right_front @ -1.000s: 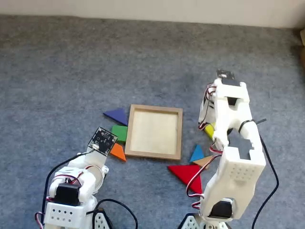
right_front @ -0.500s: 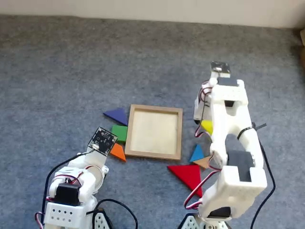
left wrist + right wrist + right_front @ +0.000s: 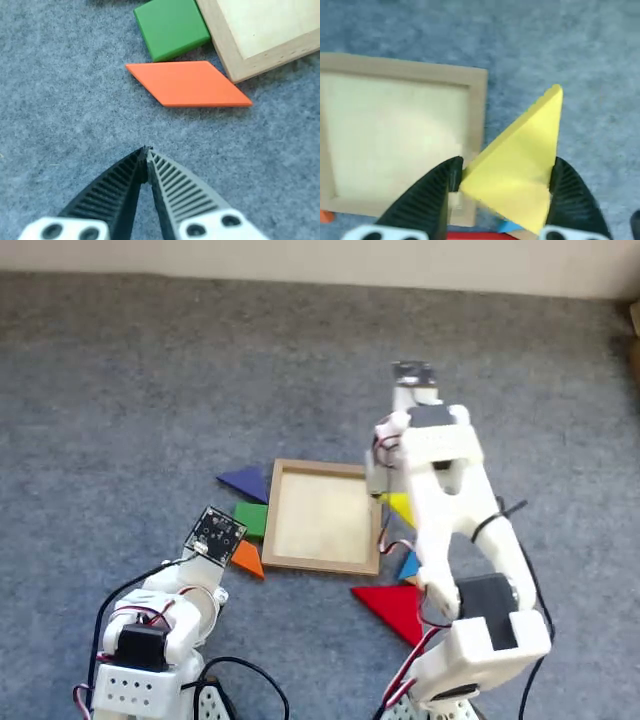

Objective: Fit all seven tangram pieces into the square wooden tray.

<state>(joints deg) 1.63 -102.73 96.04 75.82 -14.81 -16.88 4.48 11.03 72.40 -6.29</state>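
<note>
I see the square wooden tray (image 3: pixel 325 469) lying flat, with a dark blue triangle (image 3: pixel 245 481), green square (image 3: pixel 251 518) and orange parallelogram (image 3: pixel 190 84) just beside its left edge. The yellow triangle (image 3: pixel 520 165) is pinched in the right gripper (image 3: pixel 502 172) at the tray's right rim. A red triangle (image 3: pixel 392 605) and a small blue triangle (image 3: pixel 408 565) lie near the right corner.

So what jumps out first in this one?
The right tool grips a yellow triangle right by the tray rim. The left tool sits shut over the carpet, near the orange parallelogram and green square.
</note>
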